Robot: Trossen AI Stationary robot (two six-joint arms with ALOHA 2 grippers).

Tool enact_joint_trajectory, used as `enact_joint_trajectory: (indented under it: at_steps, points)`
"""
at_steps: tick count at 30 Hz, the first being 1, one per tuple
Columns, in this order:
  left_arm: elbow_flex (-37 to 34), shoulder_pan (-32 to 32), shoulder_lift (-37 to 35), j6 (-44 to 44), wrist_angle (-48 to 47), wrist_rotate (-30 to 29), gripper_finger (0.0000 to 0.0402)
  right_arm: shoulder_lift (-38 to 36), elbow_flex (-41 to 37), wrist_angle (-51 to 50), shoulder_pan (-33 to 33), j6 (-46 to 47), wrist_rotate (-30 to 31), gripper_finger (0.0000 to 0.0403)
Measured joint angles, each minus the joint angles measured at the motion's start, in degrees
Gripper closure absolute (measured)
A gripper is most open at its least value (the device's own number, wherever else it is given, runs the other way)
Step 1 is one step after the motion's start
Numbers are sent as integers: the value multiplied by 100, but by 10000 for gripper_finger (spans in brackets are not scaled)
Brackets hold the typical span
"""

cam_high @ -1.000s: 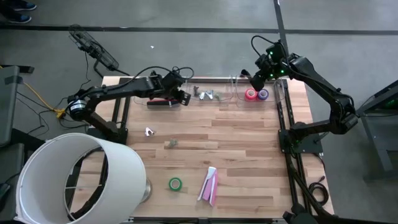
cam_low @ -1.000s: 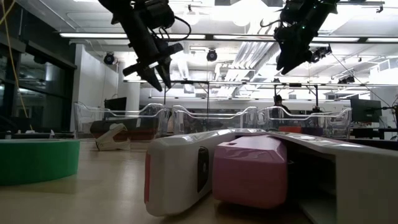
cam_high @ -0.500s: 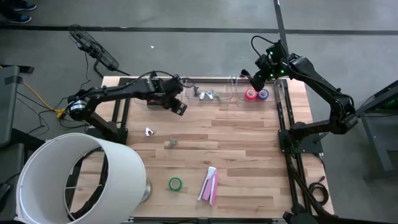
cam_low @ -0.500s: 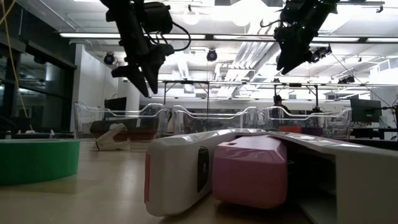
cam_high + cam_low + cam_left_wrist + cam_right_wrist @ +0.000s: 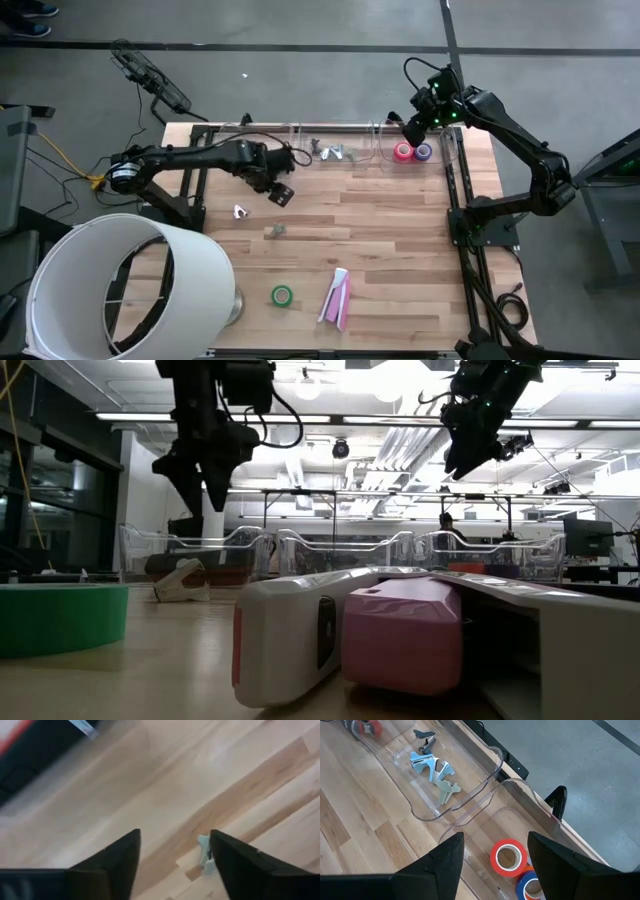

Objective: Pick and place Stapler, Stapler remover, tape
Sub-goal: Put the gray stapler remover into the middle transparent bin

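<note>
- Right at the front edge: the green tape [image 5: 282, 295] lies flat, and just beside it on its right the white stapler [image 5: 332, 292] and pink stapler [image 5: 343, 300] lie side by side, well apart from both claws.
- From table height the green tape [image 5: 60, 618] fills the near left, with the white stapler [image 5: 290, 635] and pink stapler [image 5: 405, 630] in front of the lens.
- Mid-table now: two small stapler removers, one grey [image 5: 276, 230] and one pale [image 5: 240, 211], lie loose on the wood.
- Over them, the left gripper [image 5: 280, 193] hangs above bare boards, fingers apart and nothing between them; the grey remover is just nearer than it, the pale one off to its outer side.
- Its wrist camera shows a stapler remover [image 5: 204, 855] past one fingertip, not touched.
- At the back is a row of clear trays [image 5: 372, 140]: more stapler removers [image 5: 335, 153] in the middle one, pink tape [image 5: 403, 152] and purple tape [image 5: 423, 152] in the right-hand one.
- The right gripper [image 5: 408, 130] hovers above that right-hand tray, jaws apart and empty, the two rolls below it.
</note>
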Motion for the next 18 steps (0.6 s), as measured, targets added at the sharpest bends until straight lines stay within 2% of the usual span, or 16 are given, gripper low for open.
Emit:
enact_joint_trajectory:
  at_steps: [4,7,18]
  points:
    - [-113,-252,0,-162,-37,211,110,0,0,-1,1,1,0,192]
    - [-260,-507,1,-477,-37,196,88,0,0,0,-1,1,0,192]
    - [-893,-1711,2,-1096,449,-67,82,0,0,-2,0,-107,-39,192]
